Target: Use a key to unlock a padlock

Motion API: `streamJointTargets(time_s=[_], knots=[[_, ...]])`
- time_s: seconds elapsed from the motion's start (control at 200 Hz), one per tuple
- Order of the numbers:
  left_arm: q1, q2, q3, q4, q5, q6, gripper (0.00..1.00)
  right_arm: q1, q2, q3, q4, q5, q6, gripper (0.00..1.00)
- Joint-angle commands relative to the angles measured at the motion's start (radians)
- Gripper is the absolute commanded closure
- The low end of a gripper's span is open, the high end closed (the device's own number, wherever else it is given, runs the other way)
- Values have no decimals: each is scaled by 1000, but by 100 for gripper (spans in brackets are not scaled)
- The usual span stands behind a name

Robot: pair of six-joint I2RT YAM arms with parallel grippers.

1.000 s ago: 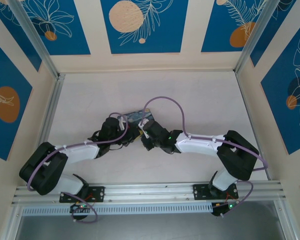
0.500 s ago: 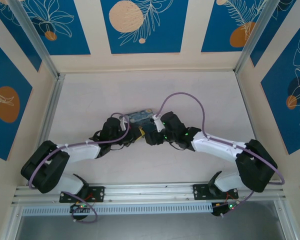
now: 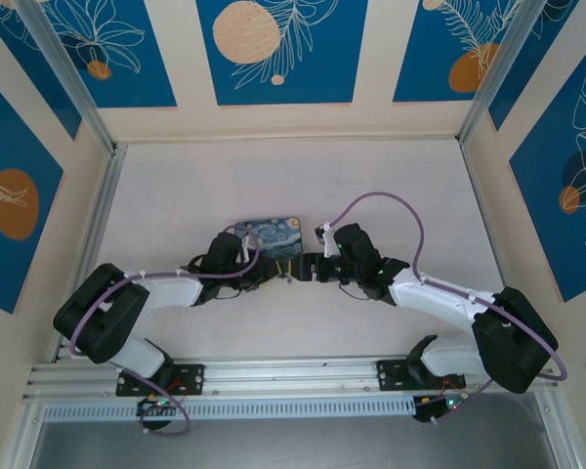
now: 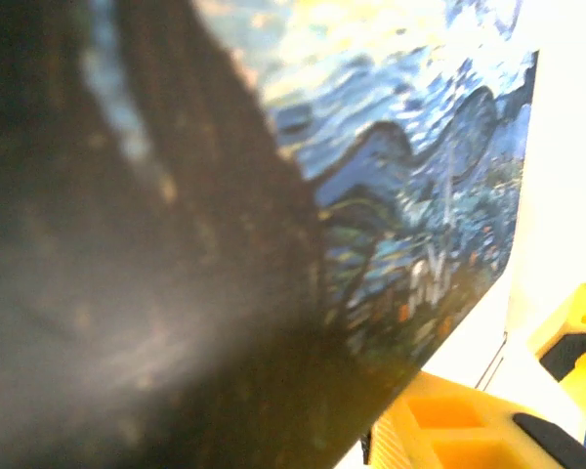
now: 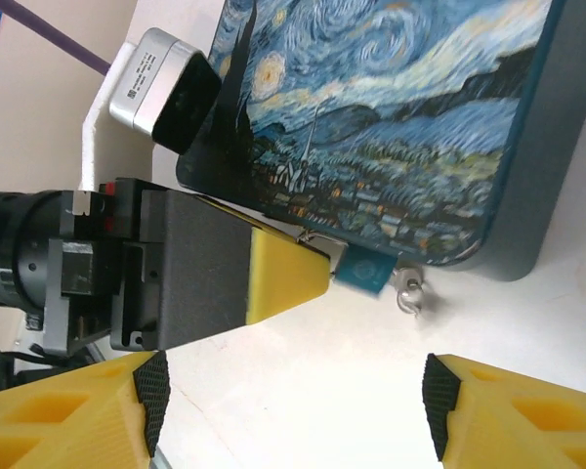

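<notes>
Left gripper (image 3: pixel 266 270) tip touches padlock (image 5: pixel 361 272) at near edge of box (image 5: pixel 391 117); can't tell its jaws. Key (image 5: pixel 408 291) seems just right of padlock. Right gripper (image 5: pixel 293 391) jaws apart, empty. Best: pin padlock steady, pinch key squarely before turning.

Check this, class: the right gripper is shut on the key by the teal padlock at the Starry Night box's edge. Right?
No. The right gripper is open, its fingertips wide apart and clear of the key, as the right wrist view shows. The key is by the teal padlock at the Starry Night box's edge.
</notes>
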Motion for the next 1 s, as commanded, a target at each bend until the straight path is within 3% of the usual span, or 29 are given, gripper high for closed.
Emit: streamJointTargets(time_s=[0.0,0.165,0.335,0.485,0.805,0.995], knots=[[-10,11,10,37,3,31,60,31,35,-23,89,-11,118,29],[-8,-71,-7,-3,-17,39,49,50,98,-24,147,-5,166,28],[-6,-249,-11,-165,-80,72,28,52,174,15,169,-6,153,28],[12,-359,1,-275,-112,90,16,27,258,95,141,-16,113,28],[82,-365,74,-367,-131,130,7,-76,441,290,107,-97,55,30],[148,-333,133,-411,-125,178,4,-85,385,251,115,-126,14,32]])
